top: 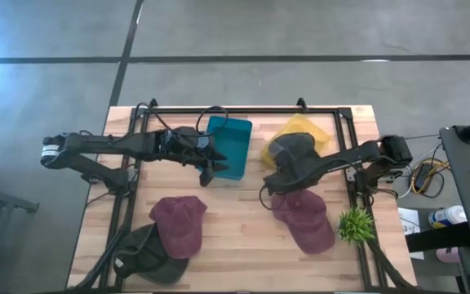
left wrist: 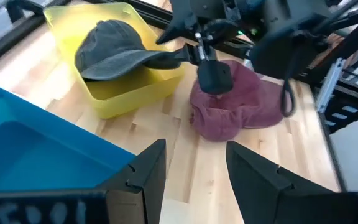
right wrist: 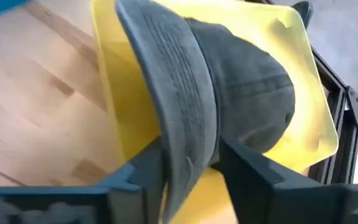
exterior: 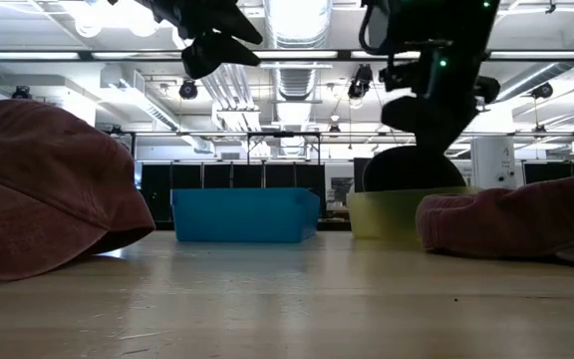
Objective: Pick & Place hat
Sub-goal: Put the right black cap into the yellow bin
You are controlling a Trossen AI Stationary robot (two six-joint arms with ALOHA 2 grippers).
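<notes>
Right gripper: opening to release the brim of the grey hat; brim is still edge-on between both fingers, seen in right wrist view. Gripper is held at the near edge of the yellow bin, per high view.
Grey hat: crown is seated inside the yellow bin; brim sticks out over the bin's wall toward the table centre, where it's being released. In left wrist view the hat is seen resting in the bin w/ brim over the rim.
Left gripper: released, fingers spread w/ nothing between them. It's held above the near edge of the blue bin, raised off the table in low view.
Blue bin: nothing is seen in it; set just beside the yellow bin, at the back of the table.
Maroon hat, right: laid on the table in front of the yellow bin, below the right arm.
Maroon hat, left: laid at front left, overlapping a dark green hat near the table's front edge.
Small green plant: placed at the right side, beside the right maroon hat.
</notes>
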